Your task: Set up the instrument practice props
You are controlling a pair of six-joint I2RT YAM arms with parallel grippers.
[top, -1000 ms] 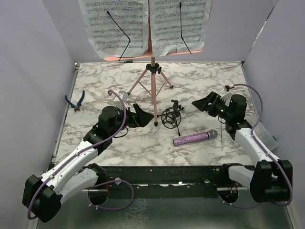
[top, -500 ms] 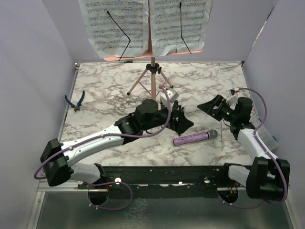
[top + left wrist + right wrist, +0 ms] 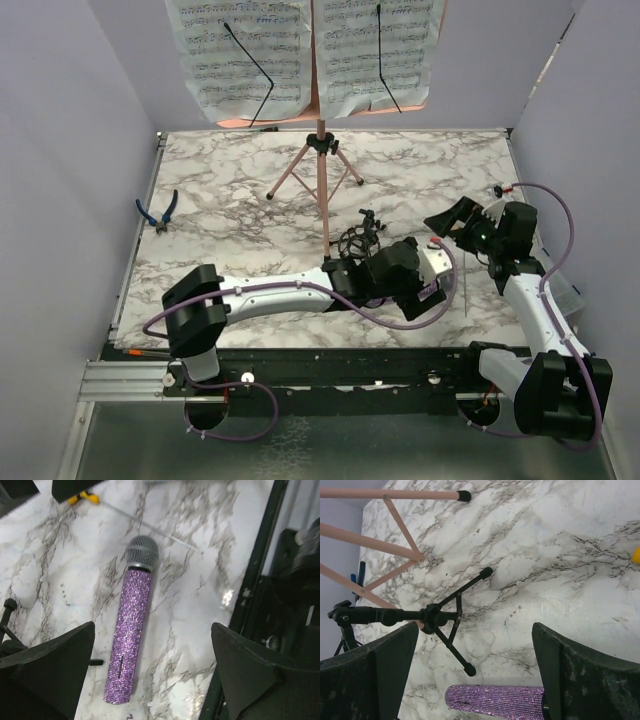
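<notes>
The left claw hangs wide open and empty. The glittery purple microphone lies on the marble counter beneath it, nearer one finger. Closing lopsided could roll that round body toward the small black tripod shock-mount.

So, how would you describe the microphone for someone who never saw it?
Start at the marble table, in front of the pink music stand. The microphone lies flat there, beneath the open left gripper. It alone is covered in purple glitter, with a grey mesh head, unlike the black tripod mount.
</notes>
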